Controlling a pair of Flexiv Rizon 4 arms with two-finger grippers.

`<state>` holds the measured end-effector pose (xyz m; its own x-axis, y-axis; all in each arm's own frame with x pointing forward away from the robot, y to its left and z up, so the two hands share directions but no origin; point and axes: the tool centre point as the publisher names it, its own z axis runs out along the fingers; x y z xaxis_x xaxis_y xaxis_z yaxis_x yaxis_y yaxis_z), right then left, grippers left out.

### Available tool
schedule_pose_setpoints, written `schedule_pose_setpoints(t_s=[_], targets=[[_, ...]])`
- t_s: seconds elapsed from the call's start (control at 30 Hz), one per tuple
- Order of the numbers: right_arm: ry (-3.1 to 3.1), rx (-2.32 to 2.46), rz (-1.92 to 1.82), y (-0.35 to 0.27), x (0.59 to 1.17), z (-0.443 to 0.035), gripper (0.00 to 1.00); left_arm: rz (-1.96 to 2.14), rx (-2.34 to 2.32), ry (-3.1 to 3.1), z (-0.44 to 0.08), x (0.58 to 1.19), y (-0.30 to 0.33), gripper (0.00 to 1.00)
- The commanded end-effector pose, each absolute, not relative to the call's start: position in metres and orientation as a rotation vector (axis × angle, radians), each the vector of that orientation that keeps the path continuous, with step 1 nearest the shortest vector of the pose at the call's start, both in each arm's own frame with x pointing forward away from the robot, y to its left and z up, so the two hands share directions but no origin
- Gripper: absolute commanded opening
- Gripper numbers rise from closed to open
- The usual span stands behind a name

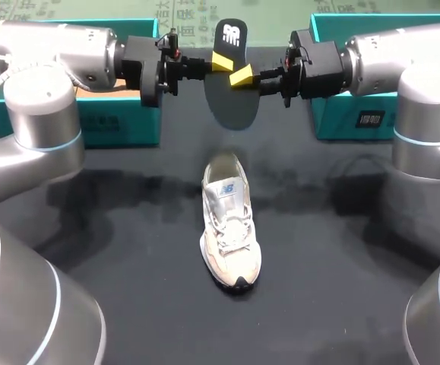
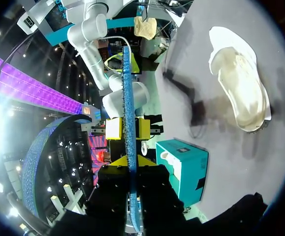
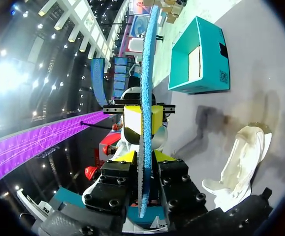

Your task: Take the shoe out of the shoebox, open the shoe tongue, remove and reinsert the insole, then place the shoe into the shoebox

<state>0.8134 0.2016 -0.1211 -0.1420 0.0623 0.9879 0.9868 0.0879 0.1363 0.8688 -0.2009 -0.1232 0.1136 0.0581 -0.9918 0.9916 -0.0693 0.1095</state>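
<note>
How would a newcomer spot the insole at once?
Find the black table, then the pale shoe lying at its middle. Just beyond the shoe, the left claw pinches the insole, with the right claw open around its edge. It is a flat, dark oval sheet with a white logo, unlike anything nearby.

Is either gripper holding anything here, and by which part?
Only the left holds the insole in the air above the shoe. The left gripper is shut on one long edge, the right gripper open around the opposite edge, near mid-length.

Insole [image 1: 231, 99] between boxes [image 1: 121, 122] — shoe [image 1: 230, 228] in front
</note>
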Motion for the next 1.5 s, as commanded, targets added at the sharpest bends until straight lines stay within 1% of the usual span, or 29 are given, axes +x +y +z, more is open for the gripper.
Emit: schedule_pose_setpoints(t_s=[0.03,0.07,0.17,0.2,0.23,0.47,0.5,0.53,0.57,0.8,1.0,1.03,1.4,1.5], targets=[[-1.402,-1.126,-1.212,0.203,0.814,-0.121,0.25,-1.138,1.352,1.135,-0.124,0.868,-0.202,0.0],[-1.403,-1.125,-1.212,0.204,0.814,-0.122,0.25,-1.138,1.352,1.134,-0.124,0.868,-0.202,0.0],[-1.403,-1.123,-1.209,0.205,0.814,-0.122,0.12,-1.135,1.347,1.135,-0.123,0.868,-0.203,0.0],[-1.403,-1.123,-1.208,0.205,0.814,-0.122,0.04,-1.133,1.346,1.134,-0.123,0.868,-0.203,0.0],[-1.403,-1.122,-1.207,0.205,0.814,-0.122,0.0,-1.132,1.345,1.134,-0.123,0.868,-0.203,0.0],[-1.401,-1.135,-1.213,0.204,0.814,-0.122,0.0,-1.138,1.349,1.138,-0.124,0.868,-0.203,0.0],[-1.4,-1.137,-1.217,0.204,0.815,-0.122,0.0,-1.143,1.349,1.14,-0.124,0.867,-0.203,0.29],[-1.399,-1.137,-1.221,0.203,0.815,-0.122,0.0,-1.151,1.347,1.145,-0.123,0.866,-0.201,0.74],[-1.398,-1.138,-1.227,0.202,0.815,-0.122,0.0,-1.152,1.348,1.147,-0.121,0.864,-0.199,1.0],[-1.405,-1.134,-1.26,0.194,0.82,-0.12,0.0,-1.122,1.364,1.234,-0.109,0.85,-0.175,1.0],[-1.406,-1.147,-1.295,0.19,0.824,-0.119,0.0,-1.116,1.362,1.389,-0.114,0.841,-0.147,1.0],[-1.398,-1.143,-1.299,0.19,0.825,-0.12,0.0,-1.058,1.41,1.432,-0.117,0.839,-0.143,1.0],[-1.401,-1.149,-1.285,0.189,0.825,-0.119,0.0,-1.058,1.41,1.432,-0.117,0.839,-0.143,1.0],[-1.6,-1.204,-1.245,0.202,0.838,-0.106,0.0,-1.116,1.368,1.615,-0.125,0.841,-0.156,1.0]])
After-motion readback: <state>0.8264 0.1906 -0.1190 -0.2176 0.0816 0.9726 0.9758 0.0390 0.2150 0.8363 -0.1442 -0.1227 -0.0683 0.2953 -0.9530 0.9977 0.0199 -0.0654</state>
